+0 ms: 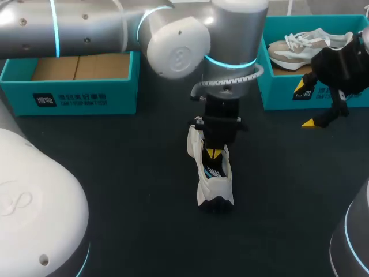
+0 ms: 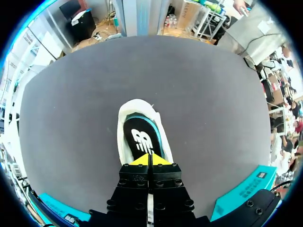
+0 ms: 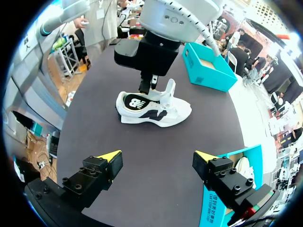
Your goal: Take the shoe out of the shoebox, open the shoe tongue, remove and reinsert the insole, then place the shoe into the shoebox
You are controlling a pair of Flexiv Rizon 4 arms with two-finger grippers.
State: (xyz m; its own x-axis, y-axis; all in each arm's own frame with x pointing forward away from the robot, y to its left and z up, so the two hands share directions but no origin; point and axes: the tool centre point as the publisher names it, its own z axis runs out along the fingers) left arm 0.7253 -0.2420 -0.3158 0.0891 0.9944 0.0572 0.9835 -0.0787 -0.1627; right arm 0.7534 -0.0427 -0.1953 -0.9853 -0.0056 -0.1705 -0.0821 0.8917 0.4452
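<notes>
Altogether two shoes [image 1: 214, 186], two shoeboxes [image 1: 86, 98].

Dark charcoal table [image 1: 115, 184], matte surface, evenly lit, faint sheen.

Dark table [image 1: 115, 190], pale second shoe [image 1: 294, 49] (boxed)

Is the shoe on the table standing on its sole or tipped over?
Upright. The shoe sits flat on its sole on the table, opening upward, with the insole showing its printed face inside.
</notes>
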